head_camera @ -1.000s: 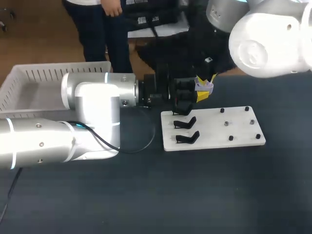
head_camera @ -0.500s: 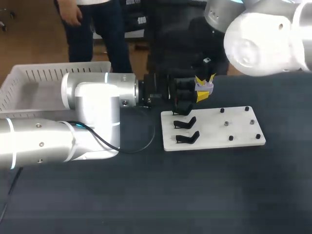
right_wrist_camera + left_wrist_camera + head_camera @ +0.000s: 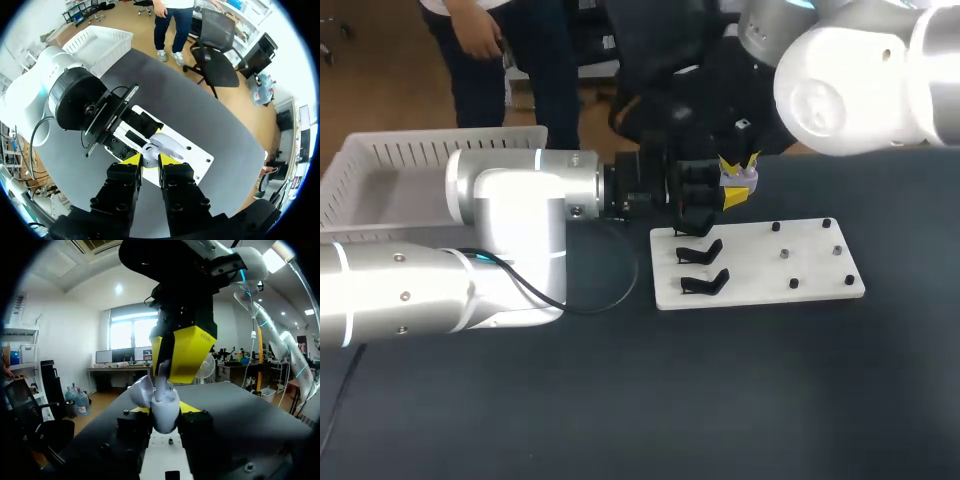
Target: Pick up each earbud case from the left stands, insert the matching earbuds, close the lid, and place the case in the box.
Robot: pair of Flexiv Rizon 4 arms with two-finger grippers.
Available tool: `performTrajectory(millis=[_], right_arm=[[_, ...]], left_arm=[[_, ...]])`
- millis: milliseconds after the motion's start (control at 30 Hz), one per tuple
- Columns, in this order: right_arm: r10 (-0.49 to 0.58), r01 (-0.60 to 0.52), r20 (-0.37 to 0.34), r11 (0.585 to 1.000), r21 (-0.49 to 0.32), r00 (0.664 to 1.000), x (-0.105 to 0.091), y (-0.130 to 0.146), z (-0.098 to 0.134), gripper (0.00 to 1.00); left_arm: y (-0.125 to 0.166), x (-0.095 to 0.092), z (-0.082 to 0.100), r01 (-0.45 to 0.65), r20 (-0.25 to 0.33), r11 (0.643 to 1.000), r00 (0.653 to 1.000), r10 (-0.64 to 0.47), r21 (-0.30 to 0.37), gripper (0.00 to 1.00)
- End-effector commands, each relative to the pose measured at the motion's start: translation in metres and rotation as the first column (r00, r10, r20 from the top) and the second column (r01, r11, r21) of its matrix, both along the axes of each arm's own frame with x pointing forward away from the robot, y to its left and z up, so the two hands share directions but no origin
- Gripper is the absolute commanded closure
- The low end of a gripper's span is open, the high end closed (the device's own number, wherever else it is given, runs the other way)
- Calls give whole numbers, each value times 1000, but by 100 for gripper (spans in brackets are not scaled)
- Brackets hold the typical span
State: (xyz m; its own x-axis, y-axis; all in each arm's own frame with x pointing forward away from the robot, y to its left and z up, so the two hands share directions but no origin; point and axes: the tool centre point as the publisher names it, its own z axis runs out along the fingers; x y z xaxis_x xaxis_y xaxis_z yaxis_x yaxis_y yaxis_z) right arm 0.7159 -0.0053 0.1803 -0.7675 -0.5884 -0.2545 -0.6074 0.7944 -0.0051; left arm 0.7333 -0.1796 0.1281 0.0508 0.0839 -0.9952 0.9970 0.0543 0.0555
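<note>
The case [image 3: 165, 412] is pale lilac, lid open, raised over the board's [image 3: 800, 265] far left corner. A white earbud [image 3: 161, 377] stands stem-up at its opening. Three black stands [image 3: 703, 252] line the board's left edge. The white slatted box [image 3: 380, 160] lies well left.
</note>
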Motion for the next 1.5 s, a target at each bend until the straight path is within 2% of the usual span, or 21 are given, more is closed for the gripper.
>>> performTrajectory(millis=[33,1167,1500], right_arm=[[1,-1,-2,1000,1,1000,2,0,-1,100],[15,-15,-12,1000,-2,1000,0,2,-8,100],[28,-29,-12,999,-27,1000,1,4,-10,100]], left_arm=[[0,-3,-1,-10,5,1000,1000,10,-4,100],[0,-3,-1,-10,5,1000,1000,10,-4,100],[0,-3,-1,-10,5,1000,1000,10,-4,100]])
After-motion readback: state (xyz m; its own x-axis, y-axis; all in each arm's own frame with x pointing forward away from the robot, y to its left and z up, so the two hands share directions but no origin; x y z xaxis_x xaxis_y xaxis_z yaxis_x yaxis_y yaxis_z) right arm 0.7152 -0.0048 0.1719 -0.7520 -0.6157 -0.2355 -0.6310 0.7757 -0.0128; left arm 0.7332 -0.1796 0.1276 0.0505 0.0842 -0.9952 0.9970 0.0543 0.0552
